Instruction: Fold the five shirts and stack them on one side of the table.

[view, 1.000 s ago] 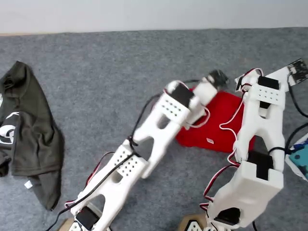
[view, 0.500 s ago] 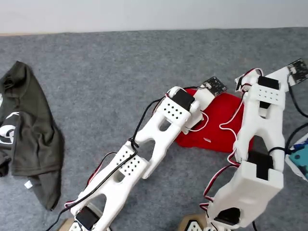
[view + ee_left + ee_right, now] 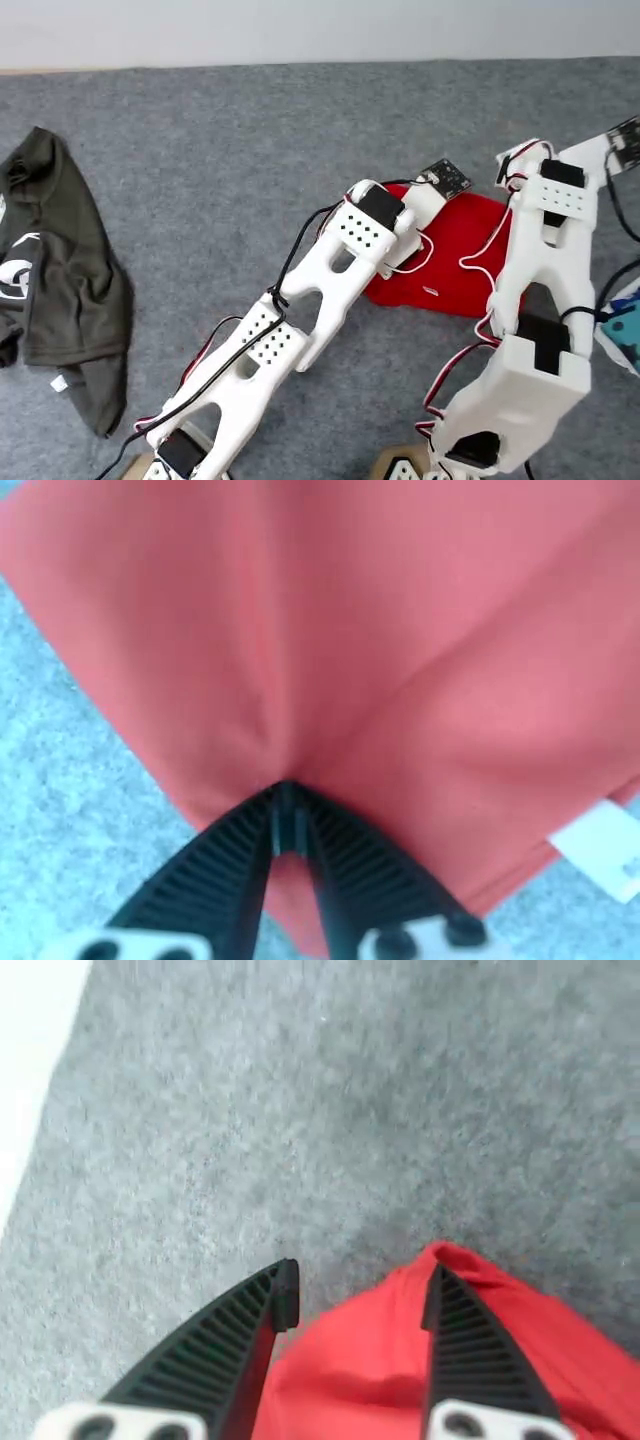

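Red shirt (image 3: 320,630) pinched tight in left hand (image 3: 287,792), right hand (image 3: 362,1276) spread wide over its edge

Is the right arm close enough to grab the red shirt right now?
Not yet. The right gripper is open, but the red shirt lies below its fingertips. The left gripper is shut on that shirt too.
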Controlling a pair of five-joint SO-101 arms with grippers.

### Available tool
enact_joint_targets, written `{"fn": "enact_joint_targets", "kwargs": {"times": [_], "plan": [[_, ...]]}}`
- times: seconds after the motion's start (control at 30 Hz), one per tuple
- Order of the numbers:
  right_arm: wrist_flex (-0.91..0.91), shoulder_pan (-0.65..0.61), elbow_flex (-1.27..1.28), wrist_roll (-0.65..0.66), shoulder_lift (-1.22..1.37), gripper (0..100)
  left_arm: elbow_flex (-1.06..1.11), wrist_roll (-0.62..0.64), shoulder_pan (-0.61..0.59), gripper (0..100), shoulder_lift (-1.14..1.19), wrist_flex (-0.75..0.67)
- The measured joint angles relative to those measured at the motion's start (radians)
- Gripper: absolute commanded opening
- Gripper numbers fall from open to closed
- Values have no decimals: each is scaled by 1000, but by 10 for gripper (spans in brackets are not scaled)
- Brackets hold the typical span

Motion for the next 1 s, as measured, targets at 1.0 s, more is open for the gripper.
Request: {"fn": "enact_joint_targets", "kwargs": {"times": [1.0], "plan": [[95, -2, 0, 0, 107, 209, 0, 0, 0, 2, 0, 0]]}}
